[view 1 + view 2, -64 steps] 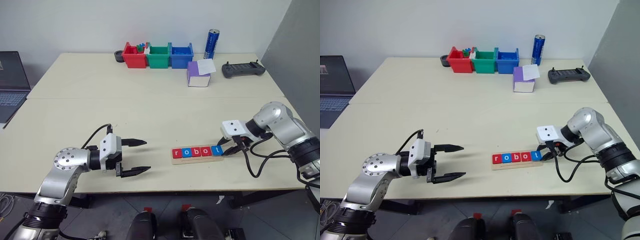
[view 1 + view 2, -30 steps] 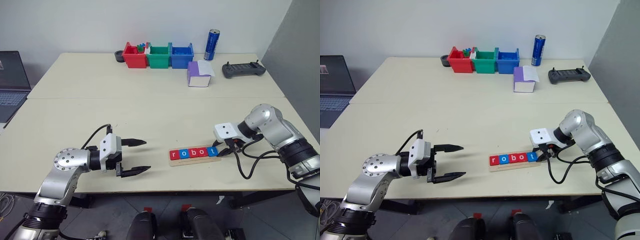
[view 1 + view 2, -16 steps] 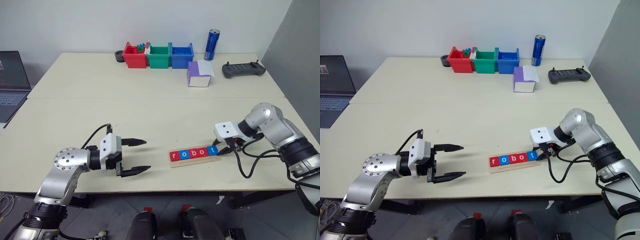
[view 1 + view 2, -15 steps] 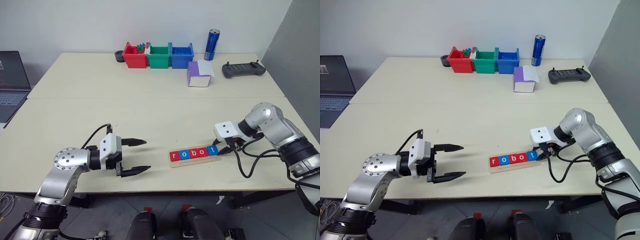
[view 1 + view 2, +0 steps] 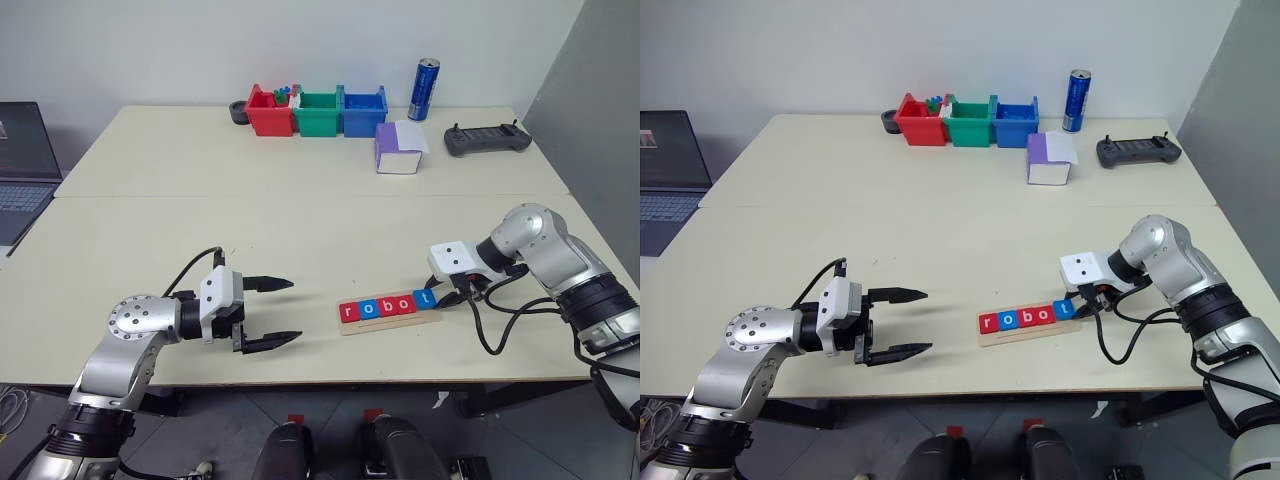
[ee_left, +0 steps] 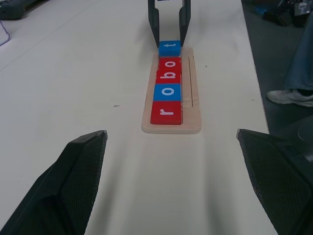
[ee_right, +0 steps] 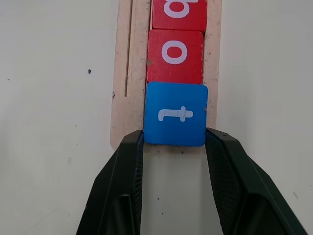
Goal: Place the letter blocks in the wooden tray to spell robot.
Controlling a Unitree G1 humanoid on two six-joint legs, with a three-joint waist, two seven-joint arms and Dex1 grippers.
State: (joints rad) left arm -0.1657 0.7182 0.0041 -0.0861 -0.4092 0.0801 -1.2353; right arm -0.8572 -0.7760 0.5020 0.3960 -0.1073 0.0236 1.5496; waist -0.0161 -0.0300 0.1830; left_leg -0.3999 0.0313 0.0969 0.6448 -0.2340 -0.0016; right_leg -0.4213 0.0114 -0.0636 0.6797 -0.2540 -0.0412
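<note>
Five letter blocks lie in a row in the wooden tray [image 5: 390, 320] near the table's front edge, reading r [image 5: 348, 311], o [image 5: 368, 309], b [image 5: 388, 306], o [image 5: 406, 303], t [image 5: 424, 298]. My right gripper [image 5: 440, 298] points down at the tray's right end. It is shut on the blue t block [image 7: 175, 114], one black finger [image 7: 132, 147] against each near corner. That block sits at the very end of the tray [image 7: 122, 98]. My left gripper [image 5: 294, 311] hovers open over the table to the left of the tray, holding nothing.
Red [image 5: 268, 111], green [image 5: 318, 111] and blue [image 5: 363, 110] bins stand along the table's back edge, with a blue can [image 5: 425, 88] beside them. A purple-and-white box [image 5: 400, 147] and a black controller [image 5: 487, 138] lie at the back right. A laptop [image 5: 20, 160] sits far left.
A moment ago my right gripper, the t block and the tray slid slightly left. Since then nothing has moved. My left gripper stayed still throughout.
</note>
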